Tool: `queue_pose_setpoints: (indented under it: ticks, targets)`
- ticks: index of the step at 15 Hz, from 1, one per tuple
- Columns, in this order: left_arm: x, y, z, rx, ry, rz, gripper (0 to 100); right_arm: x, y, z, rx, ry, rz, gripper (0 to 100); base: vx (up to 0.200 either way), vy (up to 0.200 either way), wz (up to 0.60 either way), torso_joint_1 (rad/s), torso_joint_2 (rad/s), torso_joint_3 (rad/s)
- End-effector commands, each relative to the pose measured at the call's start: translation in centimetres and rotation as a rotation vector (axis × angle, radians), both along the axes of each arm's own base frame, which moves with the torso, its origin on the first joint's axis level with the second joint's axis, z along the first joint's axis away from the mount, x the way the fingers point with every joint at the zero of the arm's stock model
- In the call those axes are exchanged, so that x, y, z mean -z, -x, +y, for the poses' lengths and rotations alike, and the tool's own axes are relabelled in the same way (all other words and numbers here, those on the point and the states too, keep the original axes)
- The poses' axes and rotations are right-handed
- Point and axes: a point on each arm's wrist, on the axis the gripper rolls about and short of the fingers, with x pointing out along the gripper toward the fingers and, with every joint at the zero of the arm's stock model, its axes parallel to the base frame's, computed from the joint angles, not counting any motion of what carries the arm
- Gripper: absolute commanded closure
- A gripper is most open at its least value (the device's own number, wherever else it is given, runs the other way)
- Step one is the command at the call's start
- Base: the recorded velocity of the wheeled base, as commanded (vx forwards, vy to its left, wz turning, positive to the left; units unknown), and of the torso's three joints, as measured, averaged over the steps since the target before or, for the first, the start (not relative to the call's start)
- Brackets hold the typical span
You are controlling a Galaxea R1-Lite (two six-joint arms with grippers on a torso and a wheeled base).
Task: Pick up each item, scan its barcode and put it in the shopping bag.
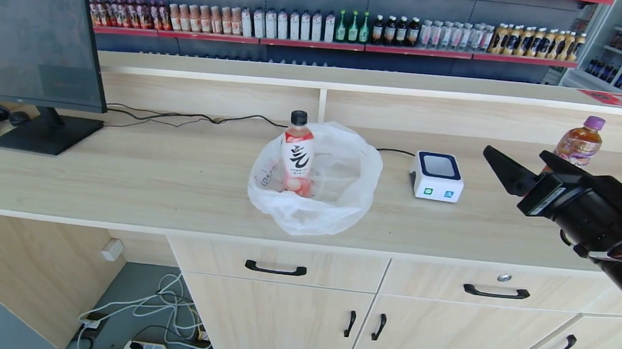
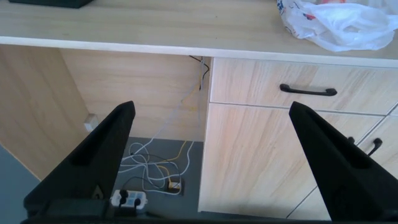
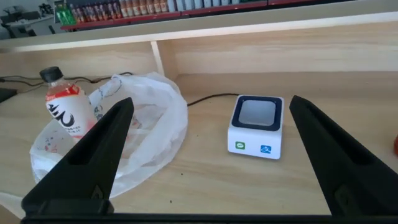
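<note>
The right tool (image 1: 513, 153) is held spread and empty at the right of the frame, over the bench (image 1: 121, 182). Beyond it, a purple-capped bottle (image 1: 580, 141) is seen upright. The white scanner (image 1: 437, 176) is set right of centre. At centre, the shopping bag (image 1: 342, 199) lies open, a pink bottle (image 1: 297, 154) stood inside. The left tool (image 2: 211, 109) is spread too, faced at the drawers (image 2: 308, 87).

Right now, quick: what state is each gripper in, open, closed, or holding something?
Left gripper: jaws open, holding nothing.
Right gripper: jaws open, holding nothing.
</note>
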Motion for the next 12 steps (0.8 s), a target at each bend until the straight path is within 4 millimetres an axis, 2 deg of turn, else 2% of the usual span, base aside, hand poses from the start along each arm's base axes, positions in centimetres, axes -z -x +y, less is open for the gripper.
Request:
queue_pose_setpoints:
  ticks: [1, 4, 8, 10, 12]
  targets:
    - [0.0, 0.0, 0.0, 0.000, 0.003, 0.000, 0, 0.3, -0.2, -0.2, 0.012, 0.002, 0.013, 0, 0.000, -0.200, 0.00, 0.002, 0.00, 0.002]
    - [0.0, 0.0, 0.0, 0.000, 0.003, 0.000, 0, 0.4, -0.6, -1.4, 0.060, 0.003, 0.016, 0, 0.000, -0.200, 0.00, 0.001, 0.00, 0.001]
    - [0.0, 0.0, 0.0, 0.000, 0.005, 0.001, 0, 1.0, -1.7, -1.7, 0.080, 0.008, 0.038, 0, 0.000, -0.200, 0.00, 0.000, 0.00, 0.002]
    - [0.0, 0.0, 0.0, 0.000, 0.005, 0.000, 0, 0.9, -3.9, -1.9, 0.087, 0.011, 0.029, 0, 0.000, -0.200, 0.00, 0.000, 0.00, 0.005]
    - [0.0, 0.0, 0.0, 0.000, 0.006, 0.001, 0, 0.5, -7.2, -2.6, 0.122, 0.036, -0.006, 0, 0.000, -0.200, 0.00, -0.002, 0.00, 0.005]
